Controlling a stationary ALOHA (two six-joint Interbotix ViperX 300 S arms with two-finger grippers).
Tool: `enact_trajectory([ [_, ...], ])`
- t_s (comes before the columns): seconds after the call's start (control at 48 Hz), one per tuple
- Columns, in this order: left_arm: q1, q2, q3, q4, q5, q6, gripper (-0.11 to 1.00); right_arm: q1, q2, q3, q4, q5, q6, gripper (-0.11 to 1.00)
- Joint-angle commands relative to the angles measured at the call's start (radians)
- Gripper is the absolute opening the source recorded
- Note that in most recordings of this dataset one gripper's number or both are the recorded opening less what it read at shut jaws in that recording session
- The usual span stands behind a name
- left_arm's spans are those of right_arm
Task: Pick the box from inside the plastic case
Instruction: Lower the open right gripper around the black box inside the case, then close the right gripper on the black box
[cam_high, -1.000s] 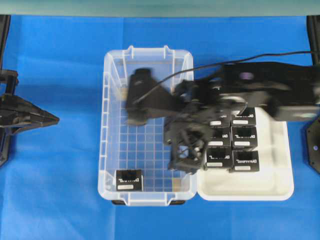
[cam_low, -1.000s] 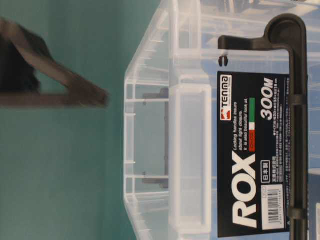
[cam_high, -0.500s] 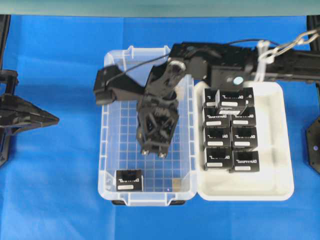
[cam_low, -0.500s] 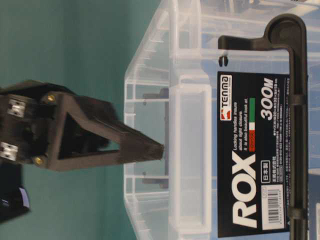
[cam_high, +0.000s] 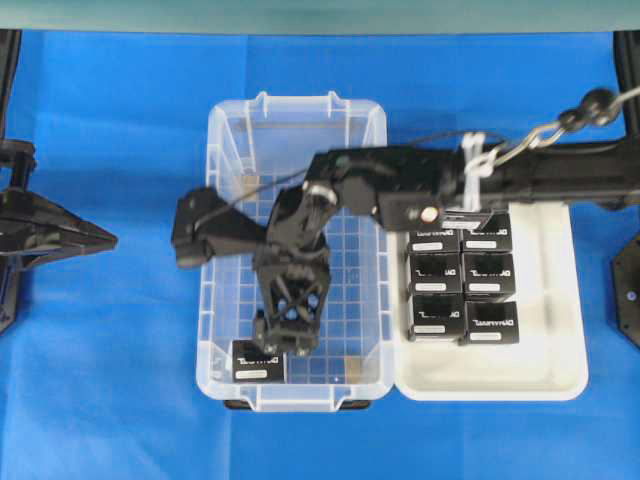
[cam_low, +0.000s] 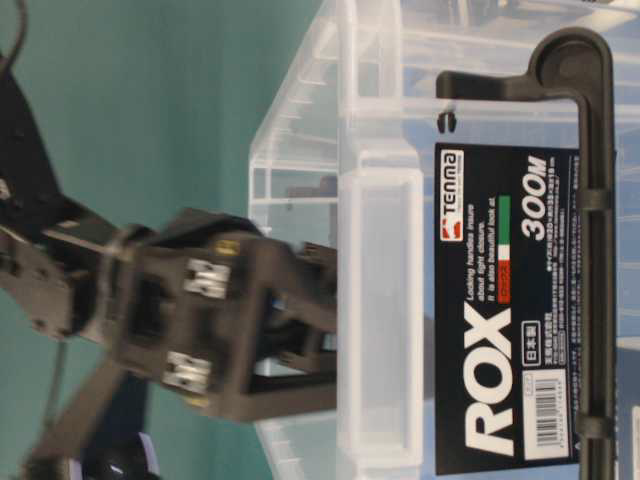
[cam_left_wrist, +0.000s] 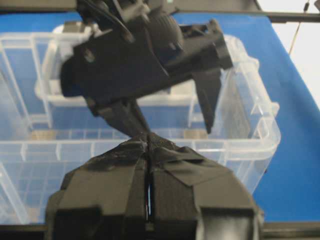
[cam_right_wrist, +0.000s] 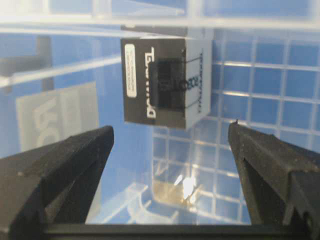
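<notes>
Inspection of the overhead view showed the plastic case (cam_high: 297, 250) at frame centre on the blue counter (cam_high: 110, 380), with the white tray (cam_high: 560, 370) touching its right side. We found the box (cam_high: 258, 361) on the grid floor in the lower left corner of the plastic case, label facing up. The right arm entered from the right edge and crossed over the tray into the case. The right gripper (cam_high: 283, 340) hung directly above the upper edge of the box, pointing toward the bottom of the frame.

In the right wrist view we noted the right gripper (cam_right_wrist: 170, 145) spread wide, one finger (cam_right_wrist: 60, 170) at lower left and the other at lower right, with the box (cam_right_wrist: 162, 82) lying between and beyond them near the case wall. We saw no contact between fingers and box.

Six black cartons (cam_high: 462, 278) stood in two columns in the left part of the tray.

The left gripper (cam_high: 100, 240) sat at the left edge, well apart from the case. In the left wrist view its fingers (cam_left_wrist: 125, 175) were pressed together with nothing between them.
</notes>
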Motion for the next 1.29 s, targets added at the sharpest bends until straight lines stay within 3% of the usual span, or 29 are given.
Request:
enact_trajectory([
  [0.0, 0.002, 0.002, -0.029, 0.002, 0.009, 0.0, -0.06, 0.026, 0.023, -0.003, 0.005, -0.029, -0.005, 0.99],
  [0.229, 0.002, -0.002, -0.029, 0.002, 0.015, 0.0, -0.06, 0.06, 0.052, -0.003, 0.006, -0.135, -0.003, 0.99],
  [0.542, 0.002, -0.002, -0.029, 0.002, 0.015, 0.002, -0.06, 0.077, 0.091, -0.002, 0.005, -0.167, -0.003, 0.99],
  [0.729, 0.003, -0.002, -0.029, 0.002, 0.031, 0.002, -0.06, 0.071, 0.107, -0.002, 0.005, -0.156, -0.005, 0.99],
  [0.917, 0.003, -0.008, -0.029, 0.002, 0.044, 0.002, -0.06, 0.063, 0.127, -0.008, 0.011, -0.06, -0.029, 0.99],
  [1.271, 0.005, -0.018, -0.031, 0.002, 0.044, 0.002, -0.06, 0.046, 0.141, -0.011, 0.003, -0.075, -0.055, 0.99],
])
